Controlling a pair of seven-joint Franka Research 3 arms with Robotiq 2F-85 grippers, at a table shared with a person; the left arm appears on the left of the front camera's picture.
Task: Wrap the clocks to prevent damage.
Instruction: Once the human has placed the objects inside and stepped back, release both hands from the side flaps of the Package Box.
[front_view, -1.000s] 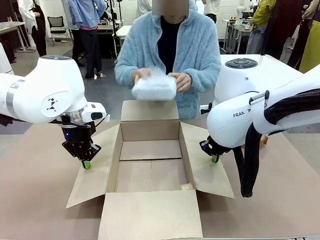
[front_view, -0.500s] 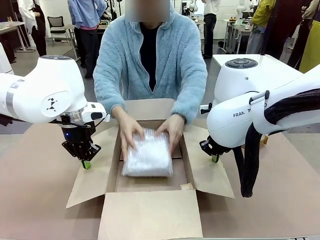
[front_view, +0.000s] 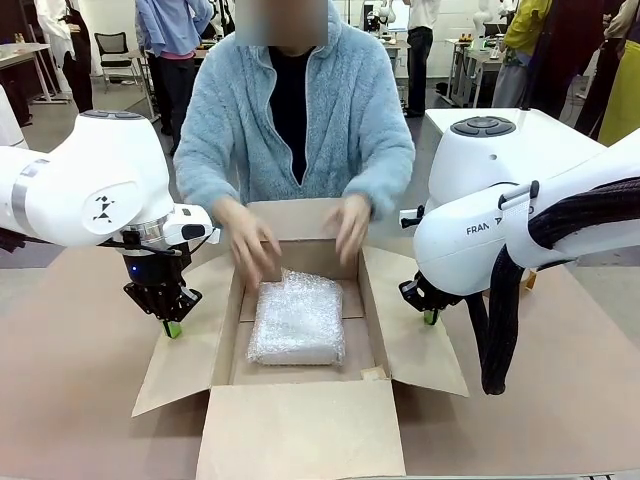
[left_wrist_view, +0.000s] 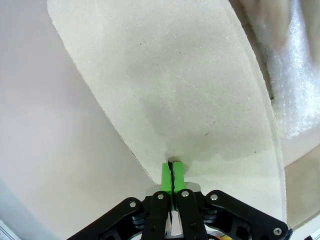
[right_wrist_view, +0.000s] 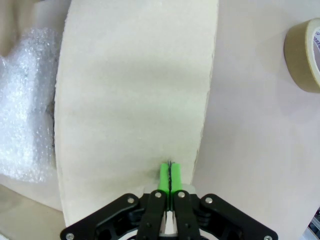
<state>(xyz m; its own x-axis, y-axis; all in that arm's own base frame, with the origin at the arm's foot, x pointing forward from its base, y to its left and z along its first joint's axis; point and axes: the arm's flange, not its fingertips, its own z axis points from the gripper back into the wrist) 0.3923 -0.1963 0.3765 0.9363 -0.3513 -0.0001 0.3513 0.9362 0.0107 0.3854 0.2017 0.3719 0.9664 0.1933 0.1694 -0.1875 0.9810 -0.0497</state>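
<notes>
The bubble-wrapped clocks (front_view: 297, 318) lie flat as one whitish bundle on the floor of the open cardboard box (front_view: 300, 432). The person's hands (front_view: 250, 243) hover just above its far end, off the bundle. My left gripper (front_view: 172, 328) is shut, its tips resting on the box's left flap (front_view: 190, 345). In the left wrist view the green pads (left_wrist_view: 171, 175) meet at the flap's (left_wrist_view: 190, 90) edge, with the bundle (left_wrist_view: 295, 75) at the right. My right gripper (front_view: 430, 317) is shut on nothing, tips (right_wrist_view: 171, 175) touching the right flap (right_wrist_view: 135, 90); the bundle (right_wrist_view: 25, 110) lies at the left.
A brown tape roll (right_wrist_view: 306, 54) lies on the table beyond the right flap. The box's near flap folds out toward me and the far flap (front_view: 300, 218) stands up in front of the person. Brown table surface (front_view: 70, 400) surrounds the box.
The person brought the bundle down from chest height into the box, let go of it, and is lifting both hands away. Neither arm has moved.
</notes>
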